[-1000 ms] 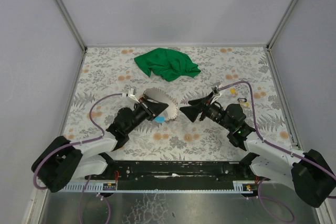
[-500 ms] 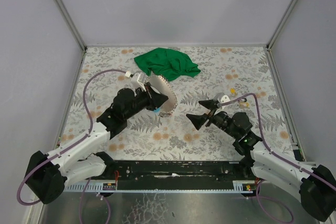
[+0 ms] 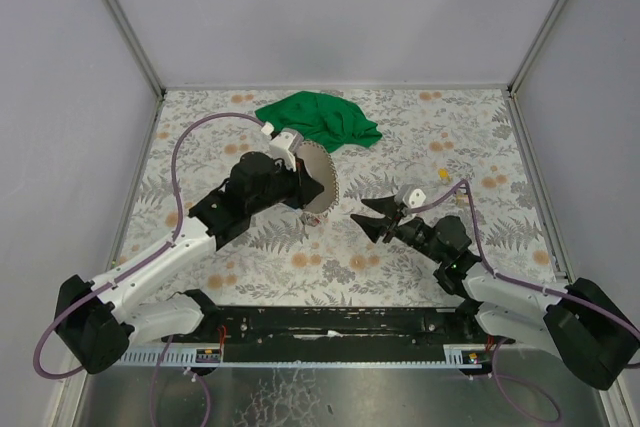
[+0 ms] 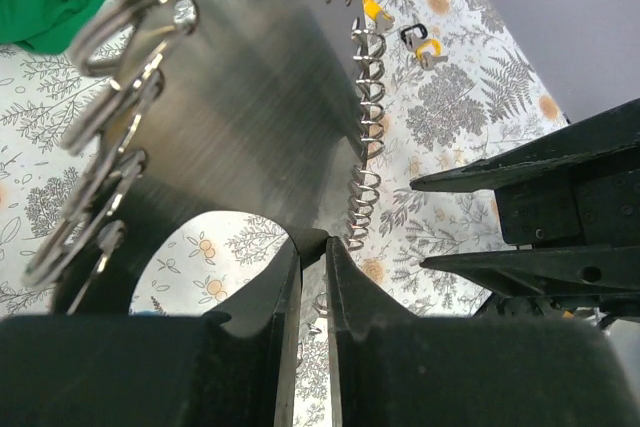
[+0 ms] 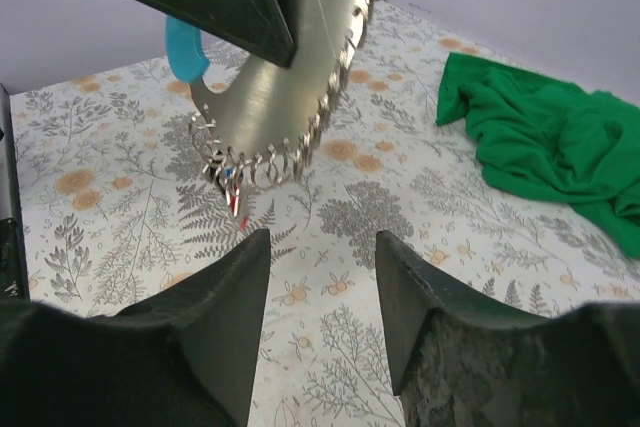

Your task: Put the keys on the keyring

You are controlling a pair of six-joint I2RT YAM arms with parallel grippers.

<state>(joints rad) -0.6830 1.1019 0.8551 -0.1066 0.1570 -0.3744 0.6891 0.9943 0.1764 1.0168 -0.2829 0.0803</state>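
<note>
The keyring (image 3: 318, 179) is a round grey metal plate with several wire rings round its rim. My left gripper (image 3: 303, 190) is shut on the plate's edge (image 4: 250, 127) and holds it upright above the table; in the left wrist view my left gripper (image 4: 313, 247) has its jaws pinched on the metal. A small key with a red tag (image 5: 236, 201) hangs from a ring at the plate's lower rim. A light blue tag (image 5: 185, 47) shows beside the left finger. My right gripper (image 3: 368, 219) is open and empty, a little right of the plate, also in its own view (image 5: 320, 247).
A crumpled green cloth (image 3: 320, 122) lies at the back middle, just behind the plate. Small dark-and-yellow items (image 3: 462, 194) lie on the floral table at the right, also in the left wrist view (image 4: 420, 45). Grey walls enclose the table.
My left arm has carried the plate up and away from the bases, toward the green cloth. My right gripper has kept about the same place and stayed open.
</note>
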